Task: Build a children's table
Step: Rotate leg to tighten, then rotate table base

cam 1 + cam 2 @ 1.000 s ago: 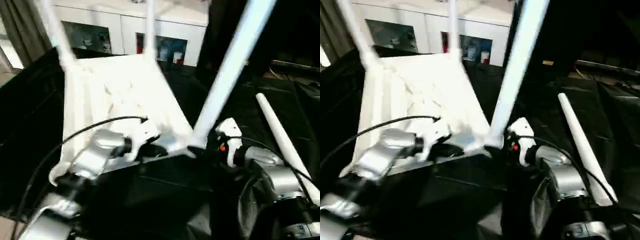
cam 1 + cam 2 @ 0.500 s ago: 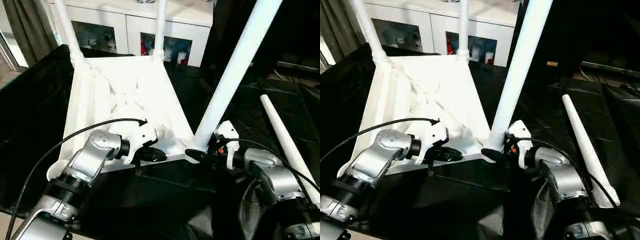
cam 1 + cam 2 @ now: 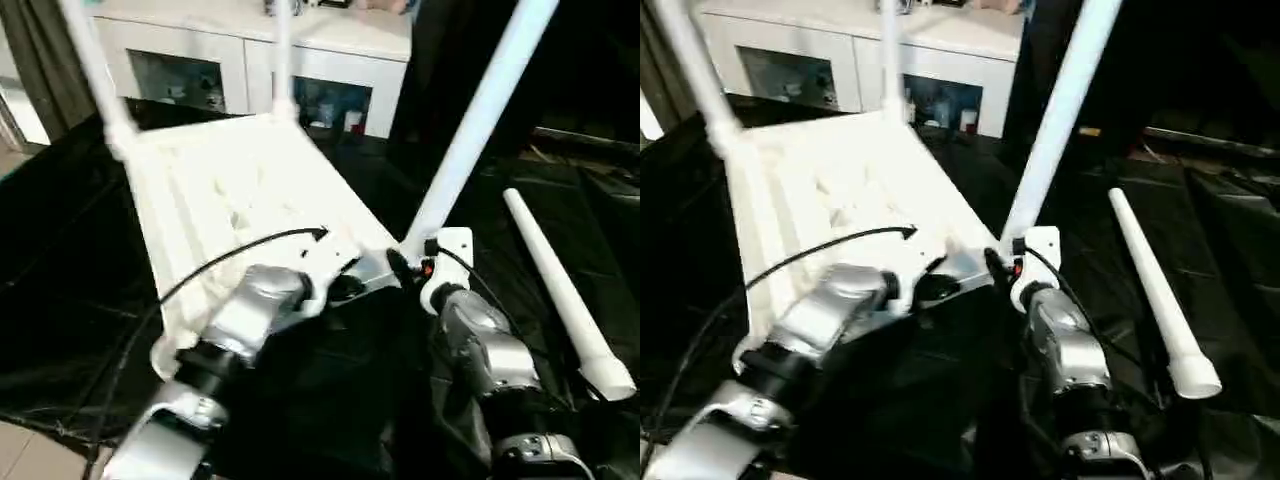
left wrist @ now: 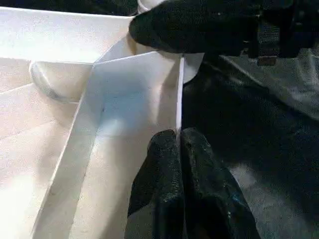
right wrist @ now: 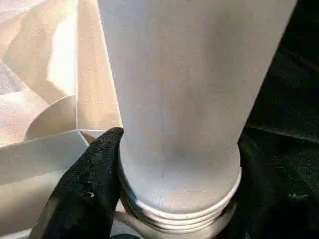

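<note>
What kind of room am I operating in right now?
Probably an indoor lab or demo room, not a workshop: the work table is draped in black cloth, a white cabinet with glass doors and small items inside stands behind it, and a curtain hangs at left.

One upturned white tabletop (image 3: 230,190) carries three upright white legs (image 3: 470,130); a fourth leg (image 3: 560,290) lies loose on one black-draped work table (image 3: 60,260).

head views: motion-blurred, tabletop (image 3: 230,190) glaring white | surroundings dim | wrist views: sharp, soft shadows
</note>
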